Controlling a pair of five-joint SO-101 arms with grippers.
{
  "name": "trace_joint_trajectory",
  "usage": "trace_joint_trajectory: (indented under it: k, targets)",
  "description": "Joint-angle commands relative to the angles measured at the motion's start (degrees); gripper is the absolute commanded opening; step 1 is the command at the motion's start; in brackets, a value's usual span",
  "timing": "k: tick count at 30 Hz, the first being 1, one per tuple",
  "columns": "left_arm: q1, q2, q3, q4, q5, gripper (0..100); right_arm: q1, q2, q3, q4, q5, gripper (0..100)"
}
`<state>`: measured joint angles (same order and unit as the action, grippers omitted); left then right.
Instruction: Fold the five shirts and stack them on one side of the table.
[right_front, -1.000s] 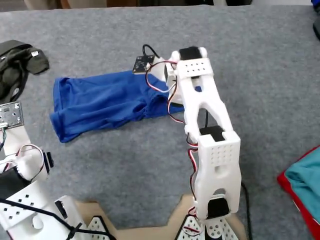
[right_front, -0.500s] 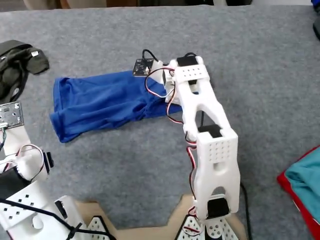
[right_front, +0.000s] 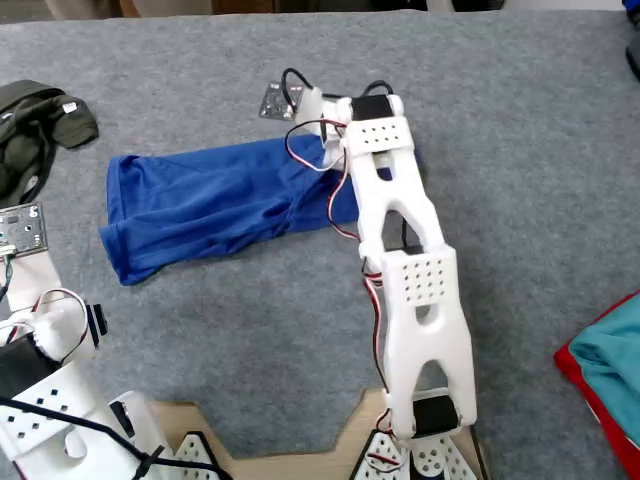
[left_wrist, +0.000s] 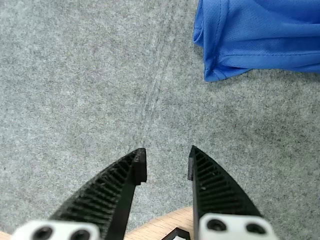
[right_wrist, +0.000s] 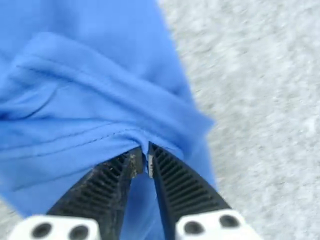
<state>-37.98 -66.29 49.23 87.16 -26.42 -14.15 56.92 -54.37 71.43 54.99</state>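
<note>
A blue shirt (right_front: 210, 205) lies in a long, loosely folded band across the grey table (right_front: 520, 130), left of centre. My right arm (right_front: 385, 160) stretches out over the shirt's right end. In the right wrist view my right gripper (right_wrist: 148, 159) is shut on a bunched fold of the blue shirt (right_wrist: 85, 95). My left gripper (left_wrist: 166, 162) hangs open over bare grey felt with nothing between its fingers, a short way from a hemmed corner of the blue shirt (left_wrist: 255, 40). The left arm's base (right_front: 45, 340) sits at the front left.
A dark olive shirt (right_front: 35, 125) is crumpled at the far left edge. A teal shirt (right_front: 612, 355) on red cloth lies at the right edge. Cardboard (right_front: 280, 465) borders the table's front between the arm bases.
The right arm has stretched farther toward the back of the table, and its gripper has just closed on the shirt. The left arm has not moved.
</note>
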Motion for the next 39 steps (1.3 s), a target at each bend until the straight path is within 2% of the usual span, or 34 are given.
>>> trace_joint_trajectory:
  k: [1, 11, 19, 21, 26, 29, 35, 39]
  targets:
    - [-0.35, -0.31, -0.26, 0.7, -0.18, 15, 0.13, 2.07, -9.19, -0.7, -0.62, 3.0]
    - [-0.26, -0.04, -0.26, 0.7, -0.18, 15, -3.03, 7.34, -22.02, -0.62, -0.62, 3.0]
    - [-0.26, -0.04, -0.26, 0.7, -0.18, 15, -7.43, 7.34, -24.66, 0.44, -0.35, 3.0]
    - [-0.26, -0.04, -0.26, 1.41, -0.26, 15, -7.87, 7.34, -24.66, 2.81, -0.35, 5.9]
    - [-0.18, -0.4, -0.35, 2.29, -0.26, 15, -7.34, 7.34, -24.75, 8.0, -0.35, 20.8]
    - [-0.18, -0.4, -0.35, 2.29, -0.26, 15, -5.85, 7.25, -24.75, 9.49, -0.44, 24.2]
    - [-0.35, -0.4, -0.44, 2.29, -0.26, 15, -3.3, 7.6, -27.47, 17.23, -0.53, 23.0]
    - [-0.44, -0.4, -0.62, 2.29, -0.26, 15, 1.45, 7.6, -27.56, 18.55, -1.05, 11.8]
